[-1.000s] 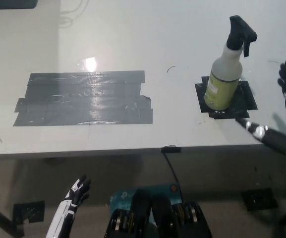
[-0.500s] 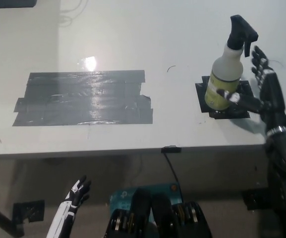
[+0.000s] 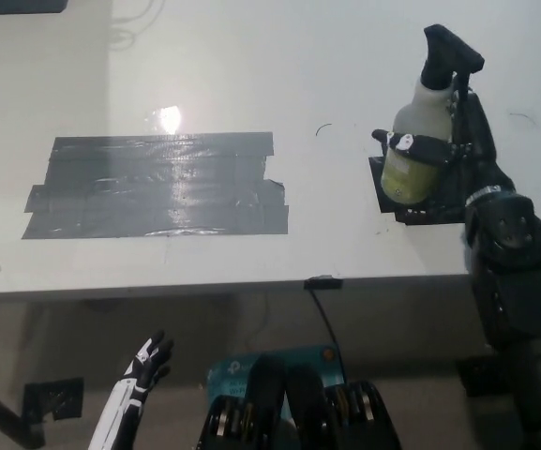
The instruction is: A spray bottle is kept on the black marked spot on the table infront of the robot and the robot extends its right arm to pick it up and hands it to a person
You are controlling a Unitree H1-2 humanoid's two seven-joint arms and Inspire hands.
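There is one translucent plastic spray bottle (image 3: 418, 141) with a black trigger head and a yellow-green label around its lower half, and it stands on the one small black taped square (image 3: 418, 202) near the right end of the white table (image 3: 345, 75). The bottle is round-bodied, narrowing to a neck under the angular nozzle, and it stands upright. My black right hand (image 3: 453, 141) is open beside its middle: my thumb reaches across the front of the body from the right, its tip showing pale against the plastic, and my palm faces the bottle's right side. My right arm reaches up from the lower right corner, its dark, jointed, bulky forearm passing over the table's front edge.

One large patch of grey duct tape (image 3: 157, 186), made of overlapping strips with a glossy, wrinkled surface, lies flat at the table's left-centre, well apart from the bottle. A bright glare spot sits just above it.

My white left hand (image 3: 143, 366) rests low below the table edge at lower left, fingers spread apart and holding nothing.
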